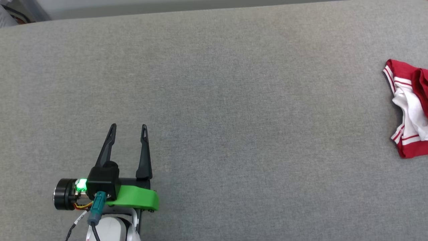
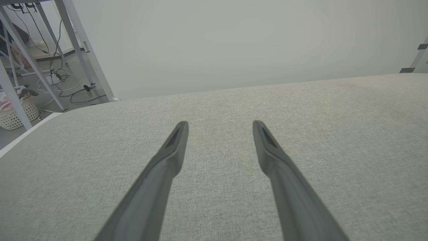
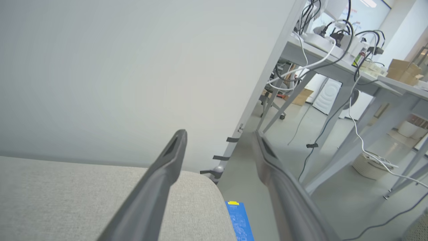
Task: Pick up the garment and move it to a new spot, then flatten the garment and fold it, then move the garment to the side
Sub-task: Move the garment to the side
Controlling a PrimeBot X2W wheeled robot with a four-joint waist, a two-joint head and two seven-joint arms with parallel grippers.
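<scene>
The garment lies bunched at the right edge of the head view: red cloth with a white sleeve and red-and-white striped trim, part of it cut off by the frame. My left gripper hovers at the lower left, far from the garment, open with nothing between its fingers; in the left wrist view the left gripper stands spread over bare grey fabric. In the right wrist view my right gripper is open and empty, pointing past the surface's far right corner toward the room.
A wide grey fabric surface spreads across the head view. Behind its far edge stands a pale wall panel. Off the corner are grey desk frames with cables, a blue sheet on the floor and a woven basket.
</scene>
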